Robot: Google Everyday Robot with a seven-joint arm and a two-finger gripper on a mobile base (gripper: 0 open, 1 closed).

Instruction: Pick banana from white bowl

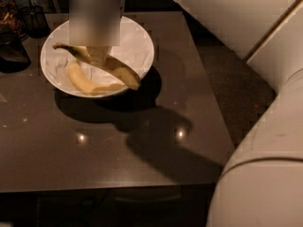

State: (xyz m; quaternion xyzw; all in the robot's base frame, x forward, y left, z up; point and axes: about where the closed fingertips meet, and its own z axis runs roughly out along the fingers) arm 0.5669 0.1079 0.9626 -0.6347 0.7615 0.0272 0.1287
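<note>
The white bowl [143, 38] lined with crumpled paper stands at the table's back left. My gripper [97, 56] reaches down into it from above and is shut on the banana [121, 70], near its greenish neck. The banana hangs tilted, its stem pointing left and its far tip over the bowl's front right rim. A paler, curved banana [83, 82] lies in the bowl below it. The gripper's upper part is hidden.
Dark wire-mesh cups [32, 13] and a dark object [11, 52] stand at the table's back left, beside the bowl. My white arm and body [265, 164] fill the right side. The dark table's [142, 164] right edge is near the floor strip.
</note>
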